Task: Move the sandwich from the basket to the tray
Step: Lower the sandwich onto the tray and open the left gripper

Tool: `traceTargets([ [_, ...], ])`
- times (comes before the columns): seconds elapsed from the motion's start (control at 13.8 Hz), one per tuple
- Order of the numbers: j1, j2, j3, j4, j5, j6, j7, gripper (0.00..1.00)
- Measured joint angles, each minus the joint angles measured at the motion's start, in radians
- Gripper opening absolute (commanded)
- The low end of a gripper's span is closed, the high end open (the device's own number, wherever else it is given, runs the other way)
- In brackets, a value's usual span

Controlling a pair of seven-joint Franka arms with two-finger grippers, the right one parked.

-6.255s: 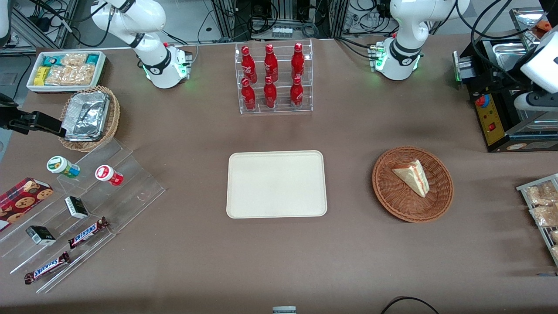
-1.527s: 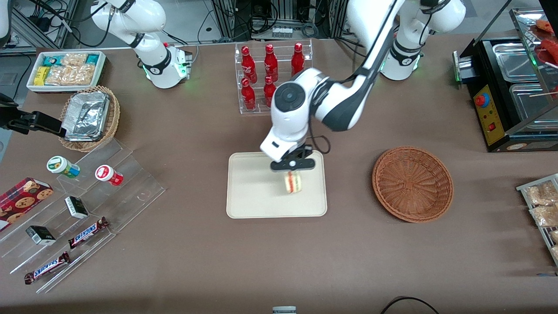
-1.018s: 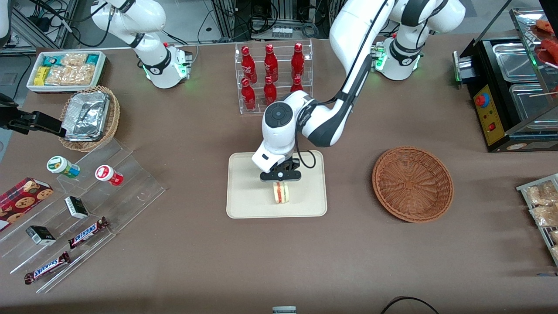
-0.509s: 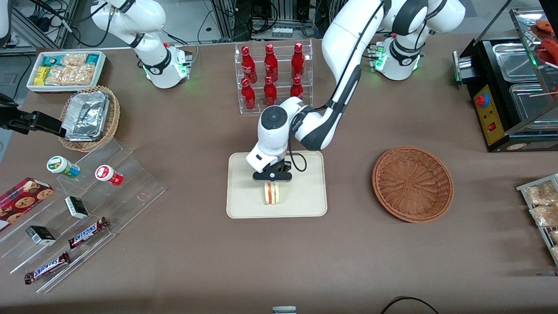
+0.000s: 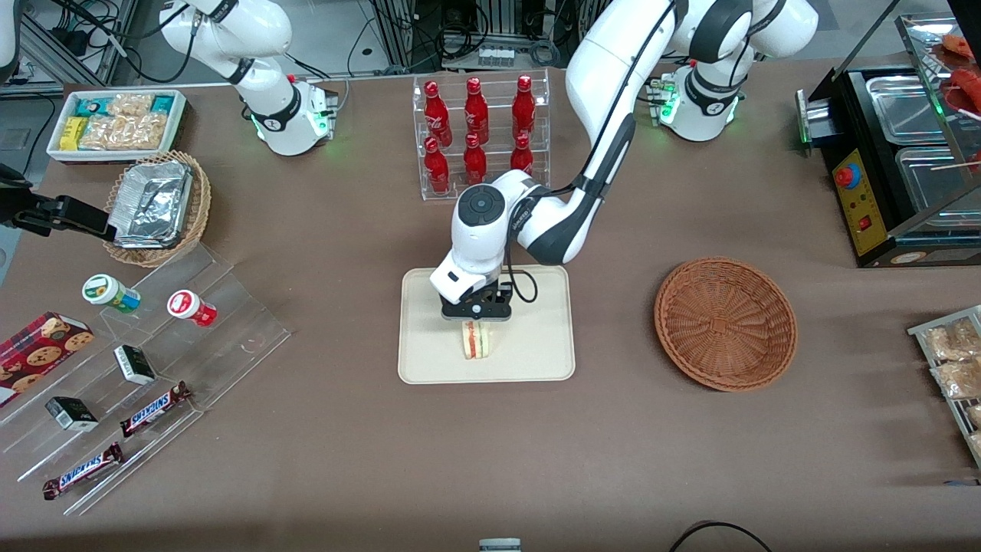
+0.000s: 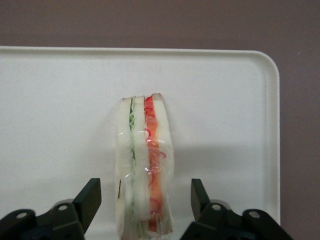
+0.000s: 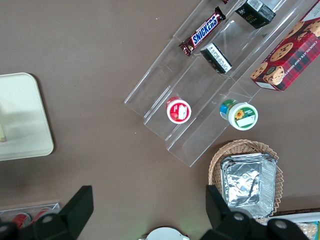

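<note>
1. Over the middle of the tray (image 5: 536, 345), the left arm's gripper (image 5: 477, 313) hangs low, just above the sandwich (image 5: 476, 340).
2. In the wrist view the gripper (image 6: 145, 200) has its fingers (image 6: 90, 199) spread wide, one to each side of the sandwich (image 6: 144, 175). A clear gap of tray (image 6: 60, 110) shows between each fingertip and the bread, so nothing is pinched and neither finger touches the wedge.
3. The sandwich stands on edge on the tray, its cut face turned up toward the wrist camera: white bread outside, green filling in one layer, red in the other, and a shiny wrap over it.
4. It sits about midway along the tray, and about midway from front to back as well.
5. The basket (image 5: 725, 323) lies on the brown table (image 5: 345, 460), well apart from the tray, toward the working arm's end. Its woven floor is bare.
6. A lighter wicker basket (image 5: 201, 205) holding foil trays (image 5: 149, 203) sits toward the parked arm's end of the table.
7. A white bin (image 5: 57, 149) of snack packets lies just beside that basket, farther from the front camera.
8. A clear rack (image 5: 484, 192) of red bottles (image 5: 475, 107) stands farther from the front camera than the tray.
</note>
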Motion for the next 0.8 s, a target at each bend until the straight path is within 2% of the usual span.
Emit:
traceTargets([
  [0.15, 0.003, -0.036, 0.006, 0.015, 0.0, -0.057, -0.001, 0.99],
  [0.36, 0.028, -0.153, 0.02, 0.03, 0.0, -0.265, -0.002, 0.99],
  [0.8, 0.187, -0.43, 0.027, 0.033, 0.002, -0.65, 0.052, 0.99],
])
